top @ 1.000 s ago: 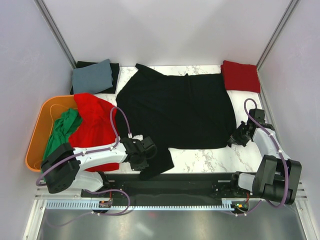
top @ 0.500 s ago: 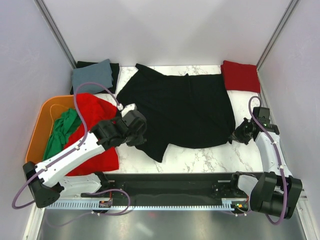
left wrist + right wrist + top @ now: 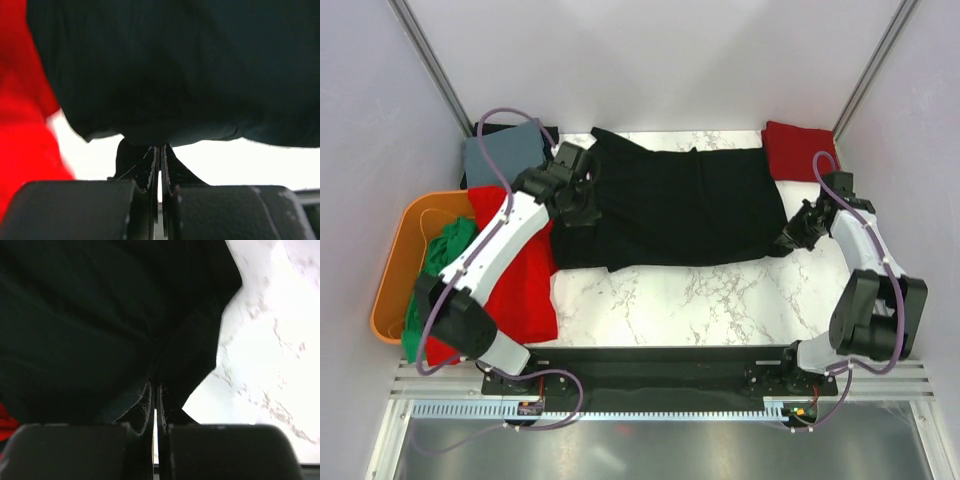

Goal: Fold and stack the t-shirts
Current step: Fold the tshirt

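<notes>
- Top external view: the black t-shirt is spread across the far half of the desk, between the folded grey-blue t-shirt at far left and the folded red t-shirt at far right.
- The left claw is clenched on the black t-shirt's left edge, and the right claw on its near right corner. Both wrist views show the jaws pressed together with only a thin lip of black cloth between them.
- Slip risk: very little fabric is held at either claw. If the cloth is pulled taut between them, a corner is likely to be lost and the fold will collapse.
- Skew risk: the left claw is placed farther from the bases than the right. If both are released like this, a slanted fold line is to be expected.
- Snag risk: the left arm is stretched over the loose red t-shirt draped on the orange tub. Contact cannot be judged from above, but if the arm is swept low, that shirt could be dragged onto the desk.
- Neighbour risk: each claw is near a folded shirt. If the hem is carried too far, one could be nudged or covered.
</notes>
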Available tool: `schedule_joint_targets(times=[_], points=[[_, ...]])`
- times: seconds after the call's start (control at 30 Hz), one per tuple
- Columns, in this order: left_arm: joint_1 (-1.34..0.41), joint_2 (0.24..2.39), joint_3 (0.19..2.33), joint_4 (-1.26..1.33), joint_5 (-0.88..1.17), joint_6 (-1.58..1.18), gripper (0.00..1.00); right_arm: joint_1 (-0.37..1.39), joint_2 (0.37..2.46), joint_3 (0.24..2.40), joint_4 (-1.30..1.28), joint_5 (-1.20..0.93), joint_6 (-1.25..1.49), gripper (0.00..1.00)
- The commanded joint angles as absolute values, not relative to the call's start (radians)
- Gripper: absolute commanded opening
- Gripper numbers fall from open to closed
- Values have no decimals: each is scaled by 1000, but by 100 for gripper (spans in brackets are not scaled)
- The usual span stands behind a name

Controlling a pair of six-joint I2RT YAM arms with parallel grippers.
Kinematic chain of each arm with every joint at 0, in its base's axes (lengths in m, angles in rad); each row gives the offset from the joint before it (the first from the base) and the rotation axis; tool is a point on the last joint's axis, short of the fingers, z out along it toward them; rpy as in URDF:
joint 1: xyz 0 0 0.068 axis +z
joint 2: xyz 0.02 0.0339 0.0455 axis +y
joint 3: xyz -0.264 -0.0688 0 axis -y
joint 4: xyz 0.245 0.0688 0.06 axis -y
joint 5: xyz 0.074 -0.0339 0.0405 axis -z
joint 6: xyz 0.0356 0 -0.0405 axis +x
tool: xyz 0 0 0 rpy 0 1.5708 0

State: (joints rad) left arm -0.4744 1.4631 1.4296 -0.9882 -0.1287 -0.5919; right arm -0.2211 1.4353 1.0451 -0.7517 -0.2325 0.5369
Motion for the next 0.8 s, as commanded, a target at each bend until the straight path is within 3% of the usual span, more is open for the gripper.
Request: schedule_joint_targets(times=[0.0, 0.17, 0.3, 0.33, 0.37, 0.4, 0.43, 0.5, 0.63, 0.77], points=[[-421, 1572, 1592, -940, -74, -437, 2, -210, 1538, 1175, -723, -247, 518, 0], [-347, 1755, 1836, -950, -22, -400, 2, -206, 1686, 1327, -722, -239, 528, 0], [-296, 2018, 2084, -1006, 32, -359, 2, -201, 1853, 1515, -738, -224, 548, 0], [-288, 2081, 2221, -1069, 47, -353, 13, -198, 1885, 1552, -741, -224, 548, 1], [-279, 2132, 2290, -1100, 66, -347, 30, -195, 1916, 1593, -752, -236, 540, 15], [-262, 2217, 2406, -1132, 95, -354, 53, -189, 1974, 1685, -793, -233, 529, 72], [-253, 2235, 2420, -1158, 116, -360, 78, -187, 1991, 1727, -819, -219, 516, 95], [-238, 2208, 2381, -1155, 132, -380, 94, -187, 1987, 1775, -854, -184, 503, 98], [-238, 2044, 2157, -1102, 55, -405, 95, -187, 1861, 1657, -828, -118, 476, 98], [-238, 1821, 1826, -938, 12, -469, 93, -212, 1673, 1348, -723, -118, 483, 96]])
